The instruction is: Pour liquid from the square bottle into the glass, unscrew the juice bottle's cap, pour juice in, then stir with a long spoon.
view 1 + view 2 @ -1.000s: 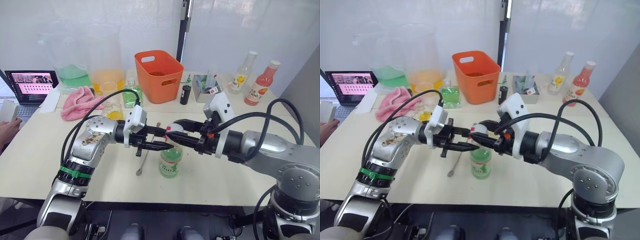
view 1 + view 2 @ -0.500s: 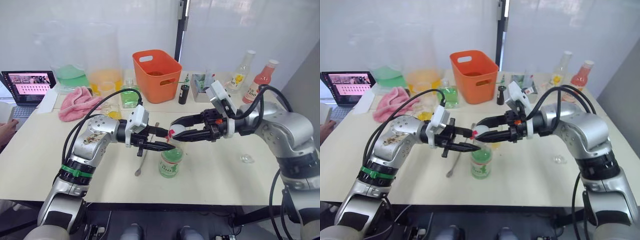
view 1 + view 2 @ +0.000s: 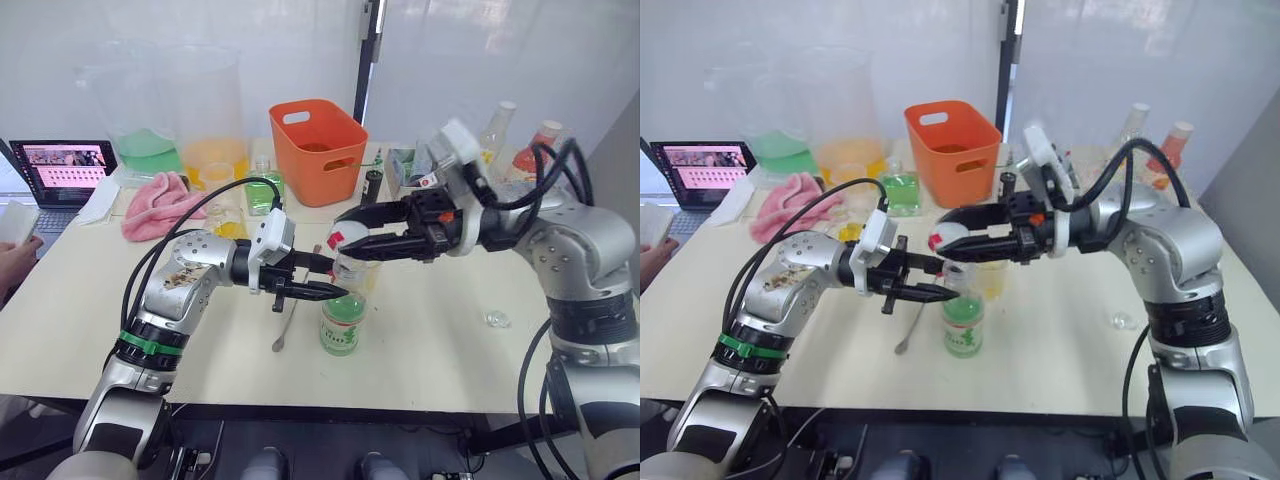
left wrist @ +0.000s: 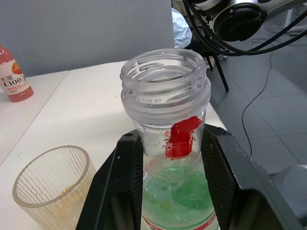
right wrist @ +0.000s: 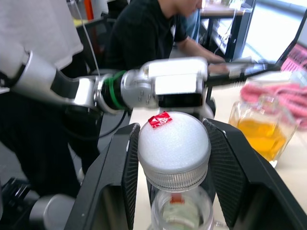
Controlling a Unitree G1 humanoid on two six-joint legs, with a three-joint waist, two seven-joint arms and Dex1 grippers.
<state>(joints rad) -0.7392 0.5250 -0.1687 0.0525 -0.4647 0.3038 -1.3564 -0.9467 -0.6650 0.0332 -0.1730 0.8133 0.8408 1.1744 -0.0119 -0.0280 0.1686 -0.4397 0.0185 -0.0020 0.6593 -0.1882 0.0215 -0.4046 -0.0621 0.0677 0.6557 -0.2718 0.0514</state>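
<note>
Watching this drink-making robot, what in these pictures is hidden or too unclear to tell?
- The glass: mostly behind the right gripper and the juice bottle's cap, head views.
- The long spoon: upper part hidden by the left gripper.
- The square bottle: blurred, right wrist view.

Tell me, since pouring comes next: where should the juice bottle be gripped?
Keep the left gripper clamped on the juice bottle's narrow neck from the robot's left side; the collar above the fingers stops slipping, and the open mouth stays clear. The right gripper holds the cap.
</note>
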